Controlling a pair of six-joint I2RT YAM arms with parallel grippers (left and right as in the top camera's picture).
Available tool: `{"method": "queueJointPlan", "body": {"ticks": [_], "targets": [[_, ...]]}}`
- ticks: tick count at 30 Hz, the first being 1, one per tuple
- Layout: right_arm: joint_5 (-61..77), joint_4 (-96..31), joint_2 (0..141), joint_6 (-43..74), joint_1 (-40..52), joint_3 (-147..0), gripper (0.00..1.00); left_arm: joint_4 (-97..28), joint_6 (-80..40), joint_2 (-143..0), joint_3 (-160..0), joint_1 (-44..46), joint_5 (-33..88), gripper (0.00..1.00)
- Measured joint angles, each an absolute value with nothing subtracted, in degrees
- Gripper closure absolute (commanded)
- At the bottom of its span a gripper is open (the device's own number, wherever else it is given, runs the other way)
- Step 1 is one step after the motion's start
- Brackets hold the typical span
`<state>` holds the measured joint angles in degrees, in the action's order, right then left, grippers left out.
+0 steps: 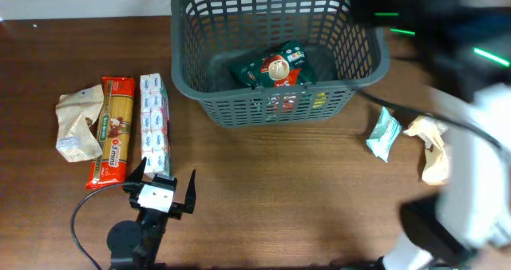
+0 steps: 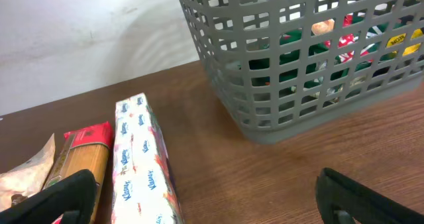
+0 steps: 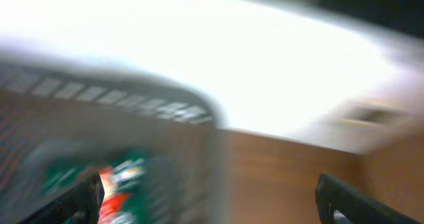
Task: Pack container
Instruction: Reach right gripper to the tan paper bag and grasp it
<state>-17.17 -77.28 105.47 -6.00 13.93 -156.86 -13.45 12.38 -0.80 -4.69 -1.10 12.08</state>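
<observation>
The dark grey lattice container [image 1: 363,72] stands at the back centre, with a green and red packet [image 1: 275,69] lying in it. It also shows in the left wrist view [image 2: 265,111] and, blurred, in the right wrist view [image 3: 165,111]. My left gripper [image 1: 164,180] is open and empty at the front left, just in front of a Kleenex tissue pack [image 1: 153,122]; its fingers frame the pack's near end in the left wrist view [image 2: 205,204]. My right gripper [image 3: 212,207] is open and empty; the view is motion-blurred, with the container to its left.
A red spaghetti pack [image 1: 112,130] and a beige paper packet [image 1: 76,125] lie left of the tissues. A teal packet [image 1: 384,134] and a beige packet [image 1: 431,146] lie right of the container. The blurred white right arm [image 1: 483,166] fills the right edge.
</observation>
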Motion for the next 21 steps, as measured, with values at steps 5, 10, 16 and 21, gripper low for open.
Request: {"method": "queueJointPlan", "body": {"ticks": [5, 10, 16, 21], "targets": [[-18.2, -75.72, 94.35, -6.04, -5.76, -148.49, 0.01, -13.45, 12.38, -0.78, -4.69, -1.1, 12.08, 0.01], [-9.91, -65.63, 91.42, -9.5, -25.04, -124.44, 0.01, -13.45, 12.38, -0.8, -4.69, -1.1, 12.08, 0.01], [0.38, -57.01, 99.85, -17.82, -34.94, -91.96, 0.01, -13.45, 12.38, -0.78, -4.69, -1.1, 12.08, 0.01], [3.16, -51.88, 100.9, -24.32, -34.83, -78.89, 0.01, -13.45, 12.38, -0.78, -4.69, -1.1, 12.08, 0.01]]}}
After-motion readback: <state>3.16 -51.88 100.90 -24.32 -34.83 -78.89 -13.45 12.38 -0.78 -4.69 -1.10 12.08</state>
